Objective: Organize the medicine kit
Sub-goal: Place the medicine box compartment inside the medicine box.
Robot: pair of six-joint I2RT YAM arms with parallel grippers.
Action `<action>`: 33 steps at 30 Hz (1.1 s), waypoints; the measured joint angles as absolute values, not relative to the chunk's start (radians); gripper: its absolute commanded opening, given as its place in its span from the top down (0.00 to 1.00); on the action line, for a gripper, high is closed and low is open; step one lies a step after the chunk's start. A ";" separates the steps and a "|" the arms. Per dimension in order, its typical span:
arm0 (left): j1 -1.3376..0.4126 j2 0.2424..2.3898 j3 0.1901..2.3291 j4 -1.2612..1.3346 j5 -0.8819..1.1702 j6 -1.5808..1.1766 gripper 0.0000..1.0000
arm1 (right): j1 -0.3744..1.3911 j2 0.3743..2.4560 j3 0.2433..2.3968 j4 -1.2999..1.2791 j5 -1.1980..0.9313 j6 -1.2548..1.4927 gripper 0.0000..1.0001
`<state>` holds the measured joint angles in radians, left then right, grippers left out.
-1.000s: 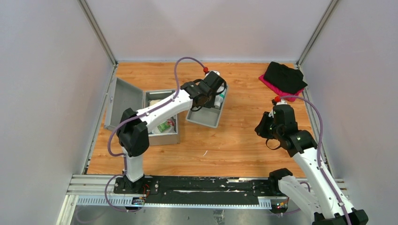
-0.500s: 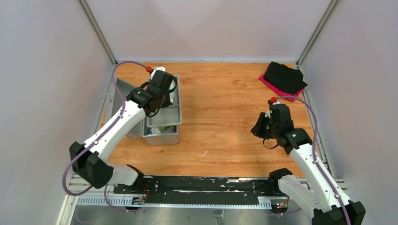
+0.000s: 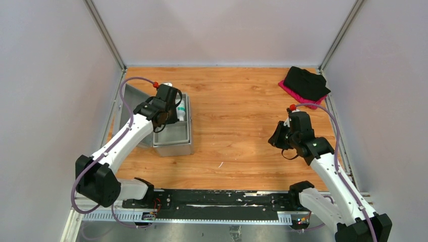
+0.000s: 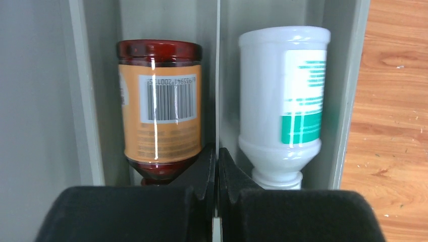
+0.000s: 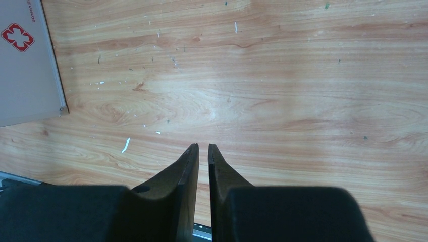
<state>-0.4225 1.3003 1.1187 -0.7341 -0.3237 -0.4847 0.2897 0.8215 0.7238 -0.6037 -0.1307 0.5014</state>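
The medicine kit (image 3: 171, 149) is a grey metal case at the left with its lid (image 3: 132, 107) swung open. Its red-cross side shows in the right wrist view (image 5: 28, 75). A grey compartment tray (image 3: 174, 135) rests on top of the case. My left gripper (image 4: 217, 151) is shut on the tray's thin divider (image 4: 218, 75). An amber bottle (image 4: 161, 108) lies left of the divider and a white bottle (image 4: 285, 96) with a green label lies right of it. My right gripper (image 5: 203, 147) hovers over bare wood, its fingers nearly together with nothing between them.
A black cloth (image 3: 305, 81) lies on a pink item at the back right corner. Grey walls and metal posts enclose the wooden table (image 3: 242, 116). The black base rail (image 3: 217, 199) runs along the near edge.
My left arm has carried the tray with its bottles from the table's middle leftward and set it down on the open case. The right arm has shifted only slightly.
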 measured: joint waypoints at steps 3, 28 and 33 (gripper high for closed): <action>-0.395 1.301 1.096 -0.708 -0.295 -0.467 1.00 | 0.290 0.820 0.724 -0.601 -0.131 0.501 0.83; -0.369 1.372 1.062 -0.615 -0.267 -0.421 1.00 | 0.290 0.818 0.719 -0.599 -0.131 0.501 0.83; -0.362 1.391 1.044 -0.601 -0.276 -0.422 1.00 | 0.290 0.817 0.719 -0.599 -0.131 0.501 0.83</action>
